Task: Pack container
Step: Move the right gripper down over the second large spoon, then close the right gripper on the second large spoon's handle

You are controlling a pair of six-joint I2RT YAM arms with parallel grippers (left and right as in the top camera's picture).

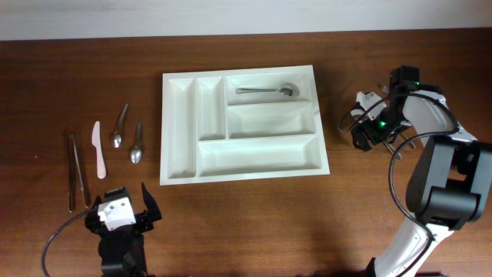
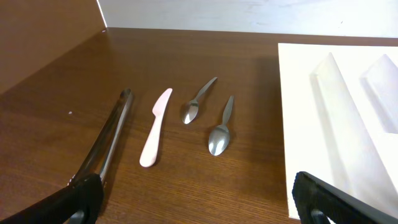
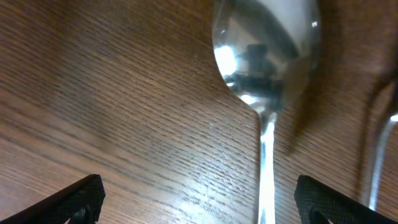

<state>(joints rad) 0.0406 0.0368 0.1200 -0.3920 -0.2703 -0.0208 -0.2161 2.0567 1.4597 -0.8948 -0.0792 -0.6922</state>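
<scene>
While the left jaws hang spread over the near edge of the bench (image 1: 231, 223), a pink knife (image 1: 98, 150), a teaspoon (image 1: 119, 127) and a second teaspoon (image 1: 137, 146) lie just beyond. The container (image 1: 244, 177) sits mid-bench, one spoon (image 1: 269, 91) in its farthest long compartment. To its right, the right jaws gape over another spoon (image 3: 267, 56).

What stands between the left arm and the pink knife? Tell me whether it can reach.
Probably yes: the left arm, jaws open, sits just short of the pink knife, with nothing lying between them.
</scene>
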